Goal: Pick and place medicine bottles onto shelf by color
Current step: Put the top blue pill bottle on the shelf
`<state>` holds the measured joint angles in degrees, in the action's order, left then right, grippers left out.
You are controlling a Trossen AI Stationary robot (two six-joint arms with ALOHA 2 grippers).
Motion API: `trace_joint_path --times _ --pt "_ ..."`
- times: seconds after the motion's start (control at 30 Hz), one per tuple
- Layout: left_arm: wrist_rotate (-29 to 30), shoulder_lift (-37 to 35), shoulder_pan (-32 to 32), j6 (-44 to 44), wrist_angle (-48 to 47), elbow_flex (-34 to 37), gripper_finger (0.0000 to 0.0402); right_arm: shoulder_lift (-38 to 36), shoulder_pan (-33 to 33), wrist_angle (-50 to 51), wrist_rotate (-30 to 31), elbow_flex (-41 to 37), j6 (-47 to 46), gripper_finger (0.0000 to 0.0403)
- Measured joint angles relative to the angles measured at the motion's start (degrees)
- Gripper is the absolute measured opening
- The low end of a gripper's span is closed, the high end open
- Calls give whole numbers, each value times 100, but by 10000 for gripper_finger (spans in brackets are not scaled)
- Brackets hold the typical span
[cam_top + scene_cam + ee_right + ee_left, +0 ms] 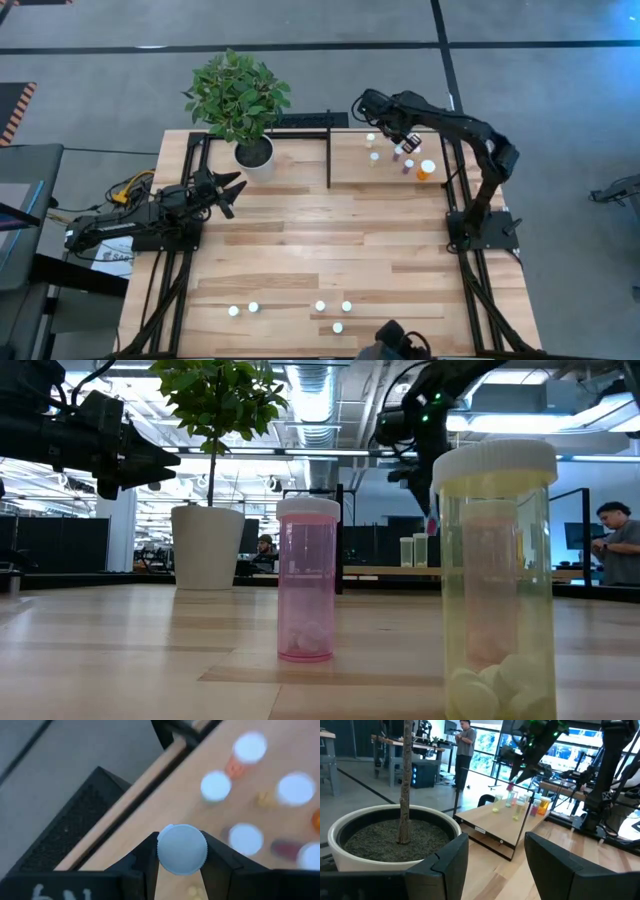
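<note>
We see the right gripper [181, 851] above the shelf [350, 170], jaws clamped on a white-capped bottle [182, 848], its body hidden; the left gripper [228, 190] waits beside the plant pot [255, 156], jaws parted.

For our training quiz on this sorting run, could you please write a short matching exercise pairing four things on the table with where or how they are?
Things:
1. right gripper
2. left gripper
3. large orange bottle
4. plant pot

States:
A. standing on the shelf
B. open, holding nothing
C. on the table, beside the shelf
D. shut on a white-capped bottle

Pairs: 1-D, 2-B, 3-A, 4-C
</note>
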<state>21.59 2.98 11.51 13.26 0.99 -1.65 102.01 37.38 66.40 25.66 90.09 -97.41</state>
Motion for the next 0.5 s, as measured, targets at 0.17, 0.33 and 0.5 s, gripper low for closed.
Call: trace_joint_path --times 0.17,0.33,0.5 --pt "-1 0 -2 0 0 0 181 497 29 167 -177 300 35 143" --pt "-2 0 0 0 0 0 181 813 25 233 -171 445 33 143" --pt "-3 2 0 0 0 0 181 1017 23 264 -180 447 -118 146"
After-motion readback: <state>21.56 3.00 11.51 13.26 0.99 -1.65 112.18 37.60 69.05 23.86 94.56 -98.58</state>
